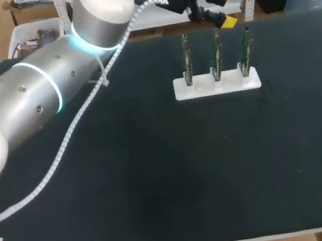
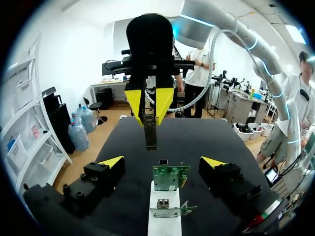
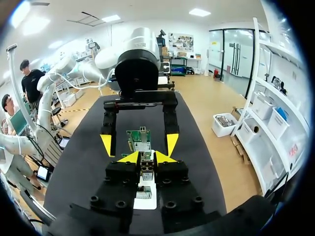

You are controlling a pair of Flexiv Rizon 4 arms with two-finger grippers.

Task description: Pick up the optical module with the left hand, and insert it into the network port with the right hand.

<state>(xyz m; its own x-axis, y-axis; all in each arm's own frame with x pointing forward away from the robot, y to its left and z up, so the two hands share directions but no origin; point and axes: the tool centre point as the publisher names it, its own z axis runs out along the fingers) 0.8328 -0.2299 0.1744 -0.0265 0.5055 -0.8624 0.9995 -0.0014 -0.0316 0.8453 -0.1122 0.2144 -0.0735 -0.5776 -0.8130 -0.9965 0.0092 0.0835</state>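
Closest to the overhead camera, and biggest, the left arm (image 1: 26,97) fills the upper left of the frame and reaches past the middle toward the top edge. Its cable (image 1: 58,156) trails down over the table (image 1: 158,187) at the left. Right of centre in the upper part, a white stand (image 1: 216,84) holds three green boards (image 1: 217,55) upright.

From the left wrist, the left gripper (image 2: 162,163) has its fingers wide apart and holds nothing, with one finger to each side of the boards and touching neither. Ahead of it the right gripper (image 2: 149,105) points down, its fingers clamped on the module (image 2: 150,135). The module hangs well above and away from the board ahead and does not touch it. The port (image 2: 163,162) looks to be the small dark opening on that board's top edge.

The biggest risk, I judge, is a knock between the two grippers. They face each other closely over the stand, and a descent could bring the right one against the left's spread fingers. Next, the module's tip seems well off the port. Pushing down that way could bend the thin board or tip the stand, which appears only to rest on the table. Least, the module is pinched only at its upper end, so it could swivel or slip in the fingers once it meets resistance.
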